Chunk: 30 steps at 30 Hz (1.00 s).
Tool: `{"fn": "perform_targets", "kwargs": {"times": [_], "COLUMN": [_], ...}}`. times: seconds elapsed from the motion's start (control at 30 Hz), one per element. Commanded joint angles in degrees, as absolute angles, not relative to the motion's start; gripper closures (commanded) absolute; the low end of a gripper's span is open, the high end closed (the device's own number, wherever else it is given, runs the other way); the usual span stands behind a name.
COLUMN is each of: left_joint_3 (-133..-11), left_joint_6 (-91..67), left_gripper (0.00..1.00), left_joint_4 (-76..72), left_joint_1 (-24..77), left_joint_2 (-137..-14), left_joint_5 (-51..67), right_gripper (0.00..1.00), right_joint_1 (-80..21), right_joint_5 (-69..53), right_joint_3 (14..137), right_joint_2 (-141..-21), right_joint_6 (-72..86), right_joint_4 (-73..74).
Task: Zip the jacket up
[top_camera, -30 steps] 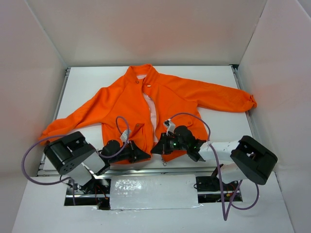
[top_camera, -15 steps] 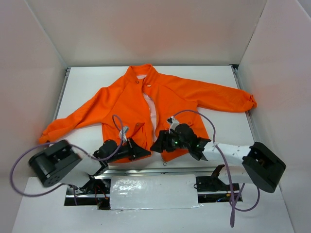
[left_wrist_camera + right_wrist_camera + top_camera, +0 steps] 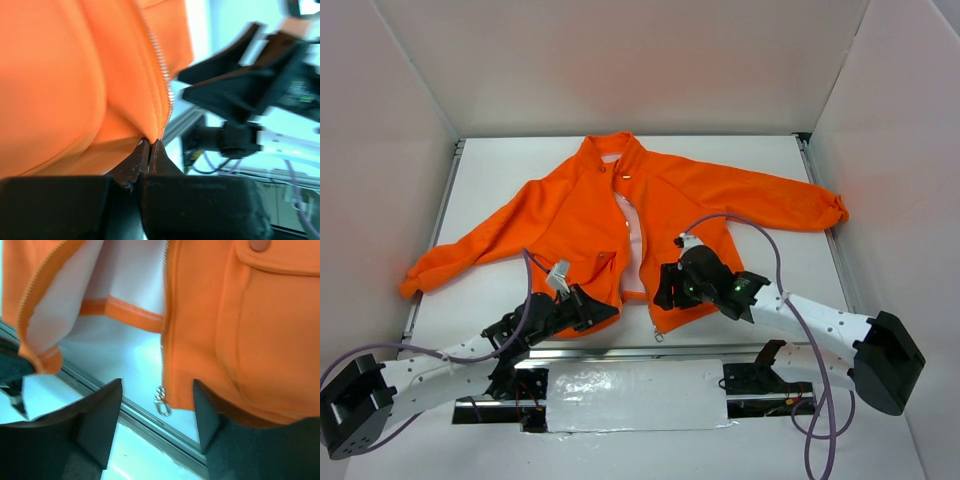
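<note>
The orange jacket lies flat on the white table, collar away from me, its front open and white lining showing. My left gripper is shut on the bottom corner of the jacket's left front, right at the pale zipper edge; in the left wrist view the left gripper pinches that hem corner. My right gripper hovers open over the bottom of the right front panel. In the right wrist view the metal zipper pull hangs free between the right gripper fingers, untouched.
A metal rail runs along the table's near edge just below the hem. The sleeves stretch out to the left and right. White walls close in the table on three sides. A shiny plate sits between the arm bases.
My right gripper has opened, let go of the jacket's right hem and shifted slightly right. The left gripper stays shut on the left hem corner while its arm base swung outward.
</note>
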State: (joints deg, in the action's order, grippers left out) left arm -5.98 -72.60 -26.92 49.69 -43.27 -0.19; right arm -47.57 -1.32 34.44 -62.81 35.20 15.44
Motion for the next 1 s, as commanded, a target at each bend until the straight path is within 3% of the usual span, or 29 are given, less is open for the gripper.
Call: {"fn": "perform_targets", "kwargs": {"times": [0.0, 0.1, 0.3, 0.97], "left_joint_3": [-5.8, -6.2, -8.3, -8.6], "left_joint_6": [-73.7, -73.7, -72.8, -70.8], "left_gripper": [1.0, 1.0, 1.0, 1.0], "left_joint_4": [-26.6, -26.5, -19.7, -20.0], "left_joint_1": [50.2, 50.6, 51.5, 51.8], "left_joint_2": [-45.8, -45.2, -39.9, -40.2], "left_joint_5": [-0.5, -0.8, -3.6, -1.2], "right_gripper": [0.4, 0.49, 0.55, 0.51], "right_joint_1": [-47.4, -48.2, -54.3, -59.0], "right_joint_5": [-0.2, -1.9, 4.0, 7.5], "right_joint_3": [36.7, 38.0, 40.2, 45.3], "right_joint_2": [-61.6, -65.7, -71.3, -83.3], "right_joint_6": [32.3, 30.9, 31.8, 31.0], "right_joint_4": [20.7, 23.0, 25.0, 28.1]}}
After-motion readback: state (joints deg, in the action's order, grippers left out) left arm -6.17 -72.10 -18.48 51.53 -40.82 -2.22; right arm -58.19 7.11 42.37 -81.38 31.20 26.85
